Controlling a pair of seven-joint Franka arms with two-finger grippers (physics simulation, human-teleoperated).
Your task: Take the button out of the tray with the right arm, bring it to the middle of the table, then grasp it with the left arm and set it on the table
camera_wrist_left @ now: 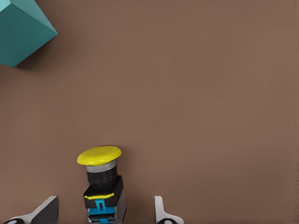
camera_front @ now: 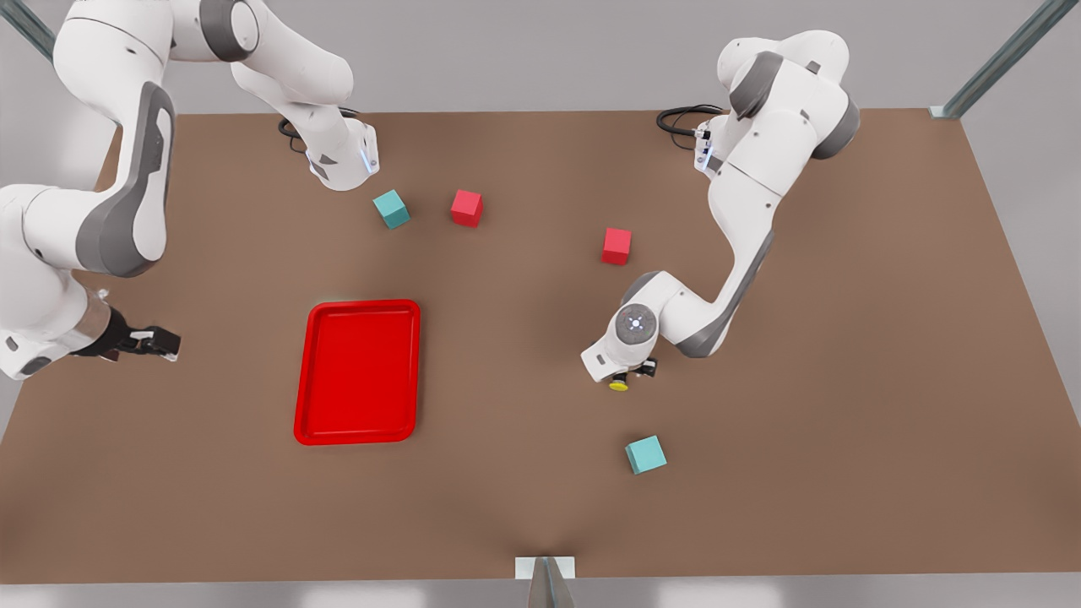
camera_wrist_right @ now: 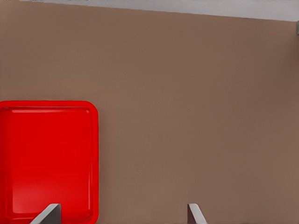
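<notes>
The button [camera_front: 619,385] has a round yellow cap on a black-and-grey body. It rests on the brown table [camera_front: 844,338] right of centre in the front view. My left gripper [camera_front: 633,371] is low over it and open. In the left wrist view the button [camera_wrist_left: 102,179] stands between the spread fingers [camera_wrist_left: 46,210] with a gap on each side. The red tray [camera_front: 358,371] lies left of centre with nothing in it. My right gripper [camera_front: 167,342] hangs open at the front view's left, beside the tray [camera_wrist_right: 46,158], with nothing between its fingers [camera_wrist_right: 49,213].
A teal cube [camera_front: 646,454] sits just in front of the button and also appears in the left wrist view [camera_wrist_left: 21,30]. Another teal cube [camera_front: 391,209] and two red cubes [camera_front: 466,208] [camera_front: 616,246] lie farther back on the table.
</notes>
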